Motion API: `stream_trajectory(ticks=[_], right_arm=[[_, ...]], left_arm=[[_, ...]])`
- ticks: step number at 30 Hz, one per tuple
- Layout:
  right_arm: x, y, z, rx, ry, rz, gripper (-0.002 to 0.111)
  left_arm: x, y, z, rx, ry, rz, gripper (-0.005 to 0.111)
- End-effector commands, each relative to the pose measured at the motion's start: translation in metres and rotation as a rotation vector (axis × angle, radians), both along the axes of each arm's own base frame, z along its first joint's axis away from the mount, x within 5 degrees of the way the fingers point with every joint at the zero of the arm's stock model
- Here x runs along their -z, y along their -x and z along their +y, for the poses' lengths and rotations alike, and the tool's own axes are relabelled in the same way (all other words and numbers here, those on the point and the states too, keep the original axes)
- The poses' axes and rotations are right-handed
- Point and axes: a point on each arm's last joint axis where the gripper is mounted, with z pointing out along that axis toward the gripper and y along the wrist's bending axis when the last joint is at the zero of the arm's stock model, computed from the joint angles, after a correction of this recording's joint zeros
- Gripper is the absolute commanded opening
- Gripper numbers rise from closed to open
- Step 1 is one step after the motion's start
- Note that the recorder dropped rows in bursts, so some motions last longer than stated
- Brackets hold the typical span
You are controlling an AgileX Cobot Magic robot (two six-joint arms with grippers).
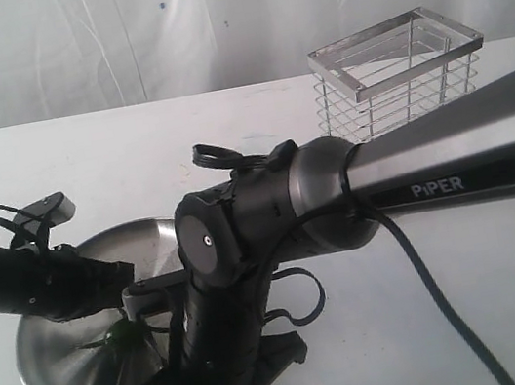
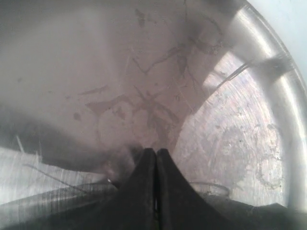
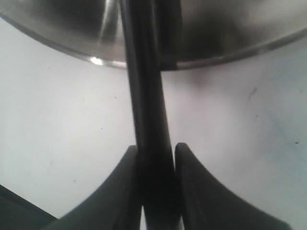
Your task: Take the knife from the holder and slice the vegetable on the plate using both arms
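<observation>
pepper and wire holder only in exterior view, in wrist views only, left pincer pressed together over plate, right pincer pinching knife

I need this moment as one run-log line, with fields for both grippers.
left gripper: shut, over plate | right gripper: shut on knife | vegetable: on plate | holder: no knife visible

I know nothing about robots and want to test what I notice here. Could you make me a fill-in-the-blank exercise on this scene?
1. The right gripper is shut on the ____.
2. The green vegetable lies on the steel ____.
3. The wire holder looks ____.
4. Open or shut, the left gripper is ____.
Missing words: knife, plate, empty, shut.
</observation>
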Motion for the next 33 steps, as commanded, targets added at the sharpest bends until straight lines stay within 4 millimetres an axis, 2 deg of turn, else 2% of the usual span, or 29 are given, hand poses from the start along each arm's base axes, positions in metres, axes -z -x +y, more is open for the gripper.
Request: stream_trajectory(ticks=[1, 5, 9, 18, 28, 33], right_arm=[[0.003, 0.002, -0.005, 0.010, 0.042, 0.018, 0.000], [0.003, 0.001, -0.005, 0.010, 0.036, 0.001, 0.000], [0.003, 0.000, -0.004, 0.014, 0.027, -0.011, 0.000], [0.003, -0.001, -0.004, 0.017, 0.024, -0.012, 0.000], [0.003, -0.001, -0.003, 0.019, 0.019, -0.018, 0.000], [0.003, -0.001, -0.003, 0.020, 0.016, -0.021, 0.000]], left_arm=[[0.000, -0.001, -0.005, 0.074, 0.004, -0.001, 0.000], [-0.031, -0.008, -0.008, 0.098, 0.034, -0.100, 0.000], [-0.040, -0.003, -0.011, 0.149, 0.059, -0.110, 0.000], [-0.026, 0.004, -0.005, 0.079, 0.010, -0.088, 0.000], [-0.018, 0.000, -0.009, 0.080, 0.074, -0.100, 0.000], [-0.006, 0.000, -0.011, 0.095, 0.094, -0.061, 0.000]])
